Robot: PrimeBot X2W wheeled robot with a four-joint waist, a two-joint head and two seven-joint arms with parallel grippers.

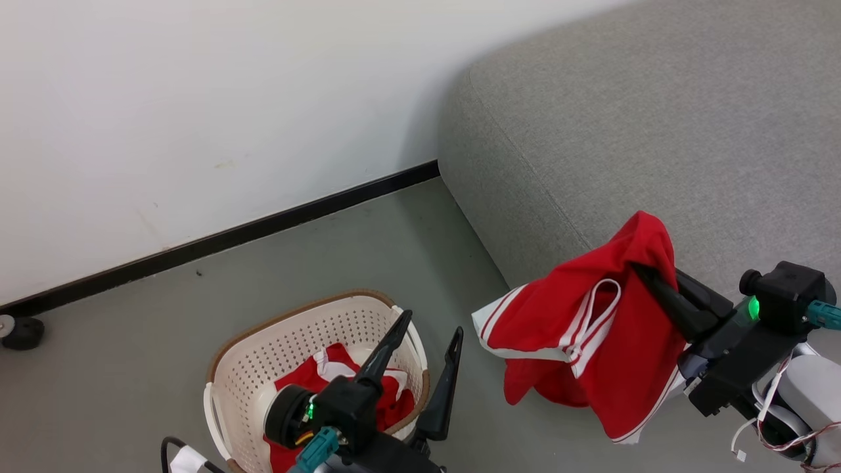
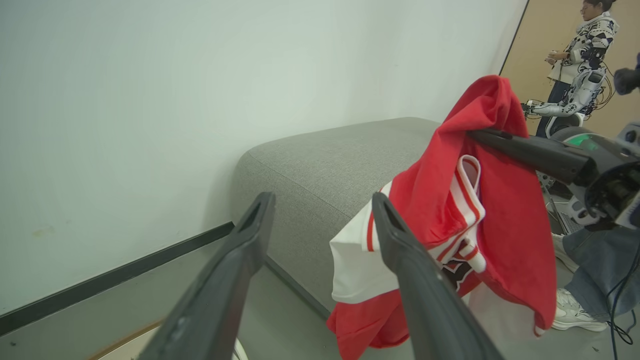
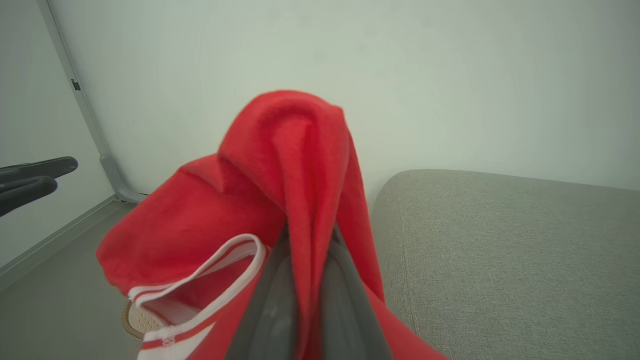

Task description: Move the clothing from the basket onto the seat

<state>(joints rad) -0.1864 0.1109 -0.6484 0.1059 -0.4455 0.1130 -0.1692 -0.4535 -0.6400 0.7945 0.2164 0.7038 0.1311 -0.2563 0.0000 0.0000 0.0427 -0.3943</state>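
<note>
My right gripper (image 1: 642, 270) is shut on a bright red piece of clothing (image 1: 585, 341) with white stripe trim. The garment hangs in the air beside the front edge of the grey seat (image 1: 657, 118), drooping over the gripper's dark fingers (image 3: 345, 305). The cream perforated basket (image 1: 246, 368) stands on the floor at lower left, with more red clothing (image 1: 305, 380) lying inside. Above the basket's right rim, my left gripper (image 1: 431, 325) is open and holds nothing. In the left wrist view its fingers (image 2: 240, 260) frame the seat (image 2: 320, 160) and the hanging clothing (image 2: 500, 225).
A white wall with a black baseboard (image 1: 230, 236) runs behind the basket. A small caster wheel (image 1: 21, 332) sits at far left. A person (image 2: 582, 45) stands beside another robot's arm (image 2: 565, 105) past the seat, and a jeans leg with a shoe (image 2: 580, 315) is close by.
</note>
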